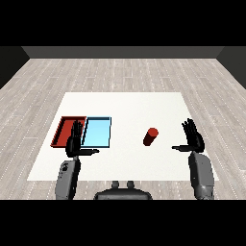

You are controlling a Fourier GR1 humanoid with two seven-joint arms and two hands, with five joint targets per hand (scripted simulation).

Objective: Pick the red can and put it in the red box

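The red can (150,136) stands on the white table, right of centre. My right hand (193,138) is raised to the right of the can, apart from it, fingers straight and thumb pointing left toward it. The red tray (63,128) lies at the left of the table, with the light blue tray (97,132) right beside it. My left hand (74,140) is held up with straight fingers in front of the near edge of the two trays, hiding part of the red tray's right side. Neither hand holds anything.
The white table (129,108) extends well beyond the trays and can toward the far side. Grey wooden floor surrounds it. Both grey forearms come in from the lower corners.
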